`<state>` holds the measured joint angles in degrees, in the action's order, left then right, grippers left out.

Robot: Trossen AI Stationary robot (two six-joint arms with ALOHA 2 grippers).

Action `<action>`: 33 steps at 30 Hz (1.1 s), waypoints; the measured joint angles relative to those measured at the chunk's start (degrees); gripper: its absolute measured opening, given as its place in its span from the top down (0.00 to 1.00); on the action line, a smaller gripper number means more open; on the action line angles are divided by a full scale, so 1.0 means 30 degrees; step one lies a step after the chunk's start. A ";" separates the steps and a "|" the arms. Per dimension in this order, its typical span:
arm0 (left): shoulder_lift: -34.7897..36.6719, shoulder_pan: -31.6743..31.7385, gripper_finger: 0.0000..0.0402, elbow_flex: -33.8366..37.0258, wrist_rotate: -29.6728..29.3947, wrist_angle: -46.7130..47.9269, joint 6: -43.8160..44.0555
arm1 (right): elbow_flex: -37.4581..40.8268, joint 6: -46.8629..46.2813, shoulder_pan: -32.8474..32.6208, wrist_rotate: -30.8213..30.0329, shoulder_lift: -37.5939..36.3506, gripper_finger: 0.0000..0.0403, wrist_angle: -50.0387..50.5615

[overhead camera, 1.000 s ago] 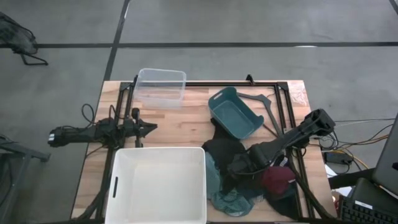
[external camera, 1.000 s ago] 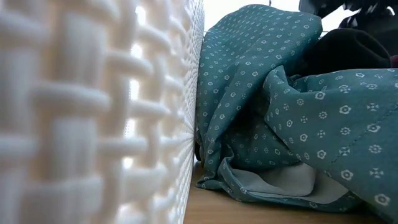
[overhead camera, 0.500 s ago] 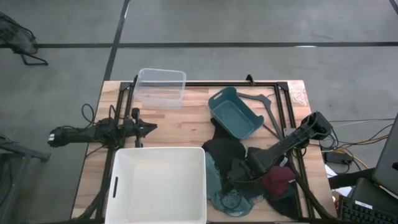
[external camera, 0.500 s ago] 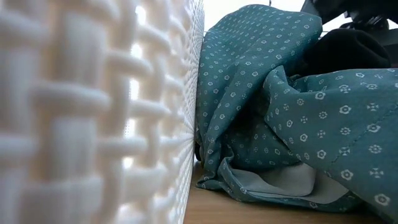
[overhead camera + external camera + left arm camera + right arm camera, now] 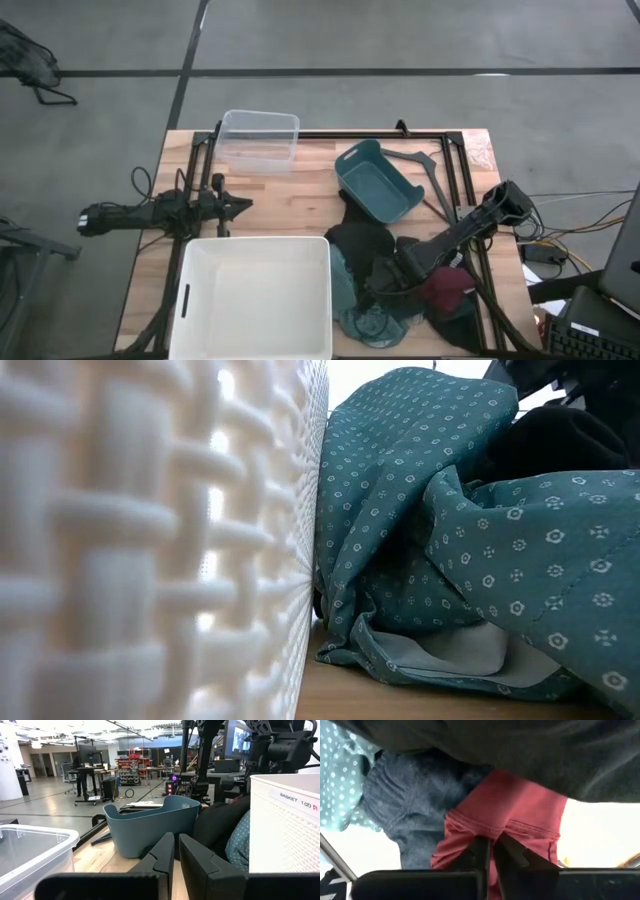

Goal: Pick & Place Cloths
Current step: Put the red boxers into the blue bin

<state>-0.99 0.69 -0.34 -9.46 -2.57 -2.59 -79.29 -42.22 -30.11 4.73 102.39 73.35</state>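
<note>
Right gripper (image 5: 378, 287): from above, its fingertips cannot be seen. In the right wrist view the maroon cloth (image 5: 512, 825) is at the fingers; whether they pinch it cannot be told. Low view: the white tub (image 5: 150, 540) blocks half the frame; the teal cloth (image 5: 420, 510) is cut off by the frame edge.

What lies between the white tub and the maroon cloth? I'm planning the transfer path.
In the high view, between the white tub and the maroon cloth lie the teal dotted cloth, a black cloth and the right gripper.
</note>
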 joint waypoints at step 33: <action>-0.0007 0.0000 0.91 0.0000 -0.0006 0.0001 0.0003 | -0.8642 0.0546 0.0629 -1.0199 -0.5574 0.98 0.5562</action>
<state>-1.02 0.69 -0.34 -9.47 -2.57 -2.58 -105.22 -40.58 -28.22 -25.86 85.67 90.04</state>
